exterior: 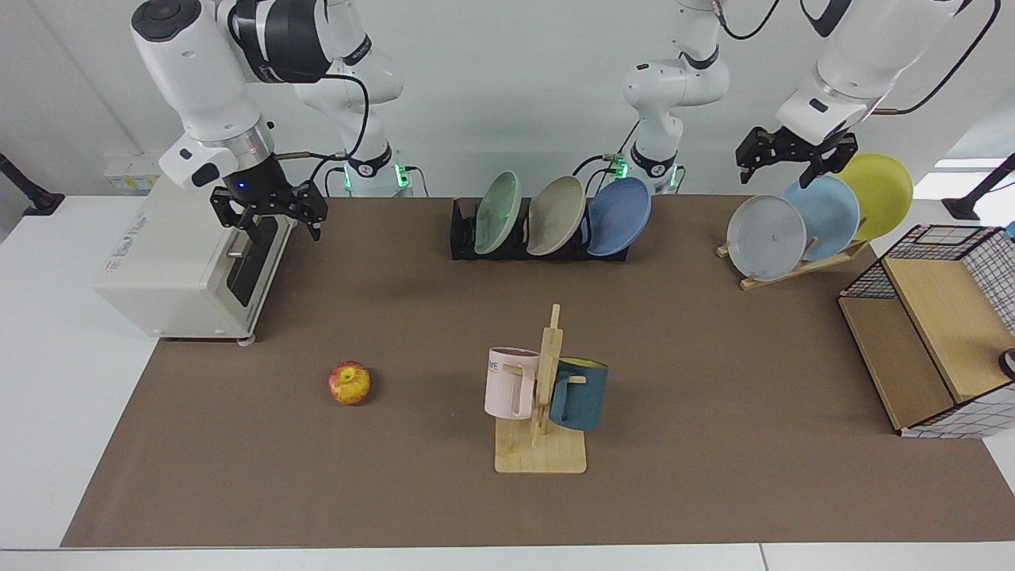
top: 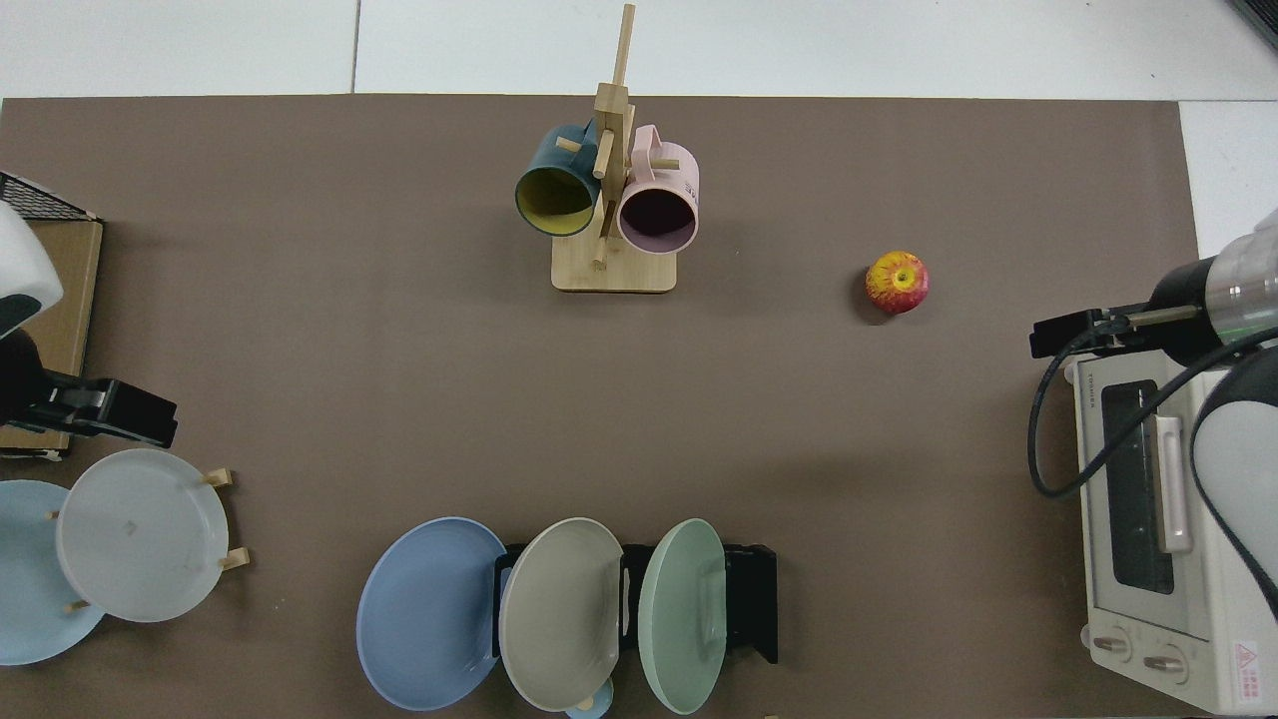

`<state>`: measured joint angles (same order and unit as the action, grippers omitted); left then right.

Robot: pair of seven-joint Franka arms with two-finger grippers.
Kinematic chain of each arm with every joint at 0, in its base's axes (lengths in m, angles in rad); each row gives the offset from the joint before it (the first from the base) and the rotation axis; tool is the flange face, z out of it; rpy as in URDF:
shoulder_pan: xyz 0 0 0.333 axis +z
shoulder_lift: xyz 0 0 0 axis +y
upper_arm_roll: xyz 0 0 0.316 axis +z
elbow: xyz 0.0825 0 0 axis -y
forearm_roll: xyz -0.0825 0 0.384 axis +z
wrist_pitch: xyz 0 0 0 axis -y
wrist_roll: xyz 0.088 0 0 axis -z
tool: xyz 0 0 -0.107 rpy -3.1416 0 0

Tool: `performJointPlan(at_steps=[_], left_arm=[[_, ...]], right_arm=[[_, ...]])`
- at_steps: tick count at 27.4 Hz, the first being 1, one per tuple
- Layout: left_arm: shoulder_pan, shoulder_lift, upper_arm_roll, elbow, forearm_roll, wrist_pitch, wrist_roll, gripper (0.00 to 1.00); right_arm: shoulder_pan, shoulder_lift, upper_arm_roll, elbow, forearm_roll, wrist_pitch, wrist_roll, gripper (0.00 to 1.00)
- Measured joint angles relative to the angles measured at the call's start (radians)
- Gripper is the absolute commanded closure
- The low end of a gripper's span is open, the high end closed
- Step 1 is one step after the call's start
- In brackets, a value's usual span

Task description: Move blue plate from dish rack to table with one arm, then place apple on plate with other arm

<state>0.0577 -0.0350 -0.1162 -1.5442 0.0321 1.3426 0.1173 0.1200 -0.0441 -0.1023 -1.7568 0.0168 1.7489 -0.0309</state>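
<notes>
Blue plate [exterior: 618,216] leans in dish rack [exterior: 468,238], apple [exterior: 350,383] apart

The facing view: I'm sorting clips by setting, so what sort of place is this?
Probably a robot lab set up like a kitchen: two robot arms at a table with a dish rack of plates, a mug stand and a toaster oven.

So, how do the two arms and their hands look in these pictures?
Both arms are glossy white with dark grey joint sections and black cables looping along them. A silver ring joins each wrist to a black two-fingered hand: the right hand shows a small blue light above it, and the left hand is plain black.
</notes>
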Motion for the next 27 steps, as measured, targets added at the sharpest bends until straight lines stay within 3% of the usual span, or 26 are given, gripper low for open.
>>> performJointPlan(at_steps=[27], left_arm=[[0.0, -0.01, 0.002, -0.013, -0.033, 0.042, -0.001, 0.0]], right_arm=[[-0.001, 0.002, -0.001, 0.015, 0.0, 0.004, 0.001, 0.0]])
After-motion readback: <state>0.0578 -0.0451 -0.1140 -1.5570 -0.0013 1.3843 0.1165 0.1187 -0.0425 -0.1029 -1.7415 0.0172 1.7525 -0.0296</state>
